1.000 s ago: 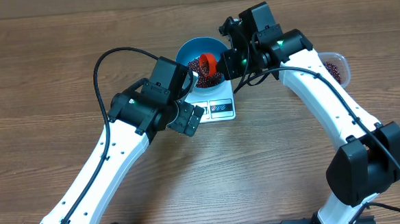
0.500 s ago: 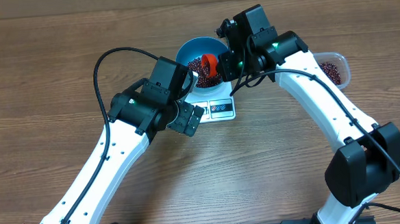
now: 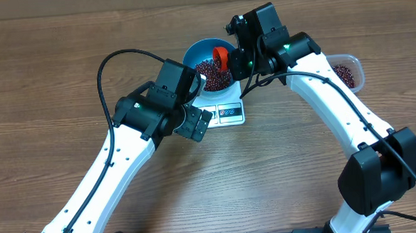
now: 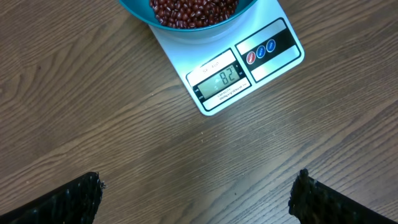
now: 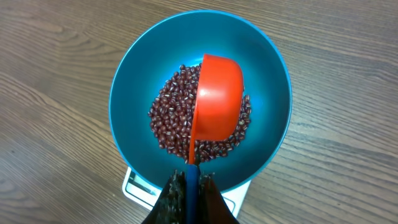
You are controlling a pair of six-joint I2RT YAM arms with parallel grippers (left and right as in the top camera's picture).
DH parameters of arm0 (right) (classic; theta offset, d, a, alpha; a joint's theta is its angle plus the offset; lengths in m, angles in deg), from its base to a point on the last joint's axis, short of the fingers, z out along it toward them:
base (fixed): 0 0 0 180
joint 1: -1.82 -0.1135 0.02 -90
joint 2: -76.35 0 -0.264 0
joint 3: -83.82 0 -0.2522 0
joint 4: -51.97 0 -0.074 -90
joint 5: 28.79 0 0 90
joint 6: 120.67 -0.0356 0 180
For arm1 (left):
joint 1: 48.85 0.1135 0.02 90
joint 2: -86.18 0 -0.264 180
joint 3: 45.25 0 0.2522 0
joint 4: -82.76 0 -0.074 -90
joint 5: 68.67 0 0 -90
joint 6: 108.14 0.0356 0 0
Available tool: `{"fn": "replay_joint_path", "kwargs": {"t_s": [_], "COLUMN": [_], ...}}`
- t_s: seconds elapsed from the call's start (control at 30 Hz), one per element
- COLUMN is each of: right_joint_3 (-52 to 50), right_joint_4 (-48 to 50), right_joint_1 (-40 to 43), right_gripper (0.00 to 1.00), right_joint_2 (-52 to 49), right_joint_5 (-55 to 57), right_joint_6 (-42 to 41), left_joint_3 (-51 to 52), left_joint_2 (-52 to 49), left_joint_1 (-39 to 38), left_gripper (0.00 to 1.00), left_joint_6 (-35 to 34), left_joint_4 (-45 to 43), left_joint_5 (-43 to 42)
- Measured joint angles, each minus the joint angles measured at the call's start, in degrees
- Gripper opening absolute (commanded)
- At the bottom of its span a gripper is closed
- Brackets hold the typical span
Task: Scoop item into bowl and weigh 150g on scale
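Jaws of the right gripper (image 5: 191, 186) are clamped on the orange scoop (image 5: 217, 93), whose handle runs straight ahead over the blue bowl (image 5: 124, 87). Small red-brown beans (image 5: 168, 121) heap inside, on the white scale (image 4: 273, 59) reading 82. The left gripper (image 4: 196, 202), jaws apart, hovers nearby over the worktop (image 4: 93, 124).

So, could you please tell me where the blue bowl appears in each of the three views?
Overhead: blue bowl upper centre.
Left wrist: blue bowl cut off at top edge.
Right wrist: blue bowl centre, under the orange scoop.
Shared landmark: the scale beneath it, in all three.
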Motion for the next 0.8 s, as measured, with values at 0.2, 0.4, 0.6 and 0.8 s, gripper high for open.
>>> {"fn": "replay_joint_path", "kwargs": {"t_s": [0.2, 0.4, 0.6, 0.8], "right_joint_3": [0.02, 0.02, 0.02, 0.02], "right_joint_4": [-1.38, -0.37, -0.37, -0.31], "right_joint_1": [0.02, 0.0, 0.0, 0.0], "right_gripper": [0.04, 0.04, 0.03, 0.04], "right_joint_2": [0.0, 0.0, 0.0, 0.0], "right_joint_5": [0.44, 0.5, 0.13, -0.2], "right_joint_6": [3.32, 4.17, 4.61, 4.9], "left_joint_3": [0.0, 0.0, 0.0, 0.0], "left_joint_2": [0.0, 0.0, 0.0, 0.0], "left_joint_1": [0.0, 0.0, 0.0, 0.0], "left_gripper": [1.0, 1.0, 1.0, 0.99], "left_joint_6": [0.0, 0.0, 0.0, 0.0], "left_joint_4": [0.02, 0.02, 0.02, 0.02], "left_joint_5": [0.0, 0.0, 0.0, 0.0]}}
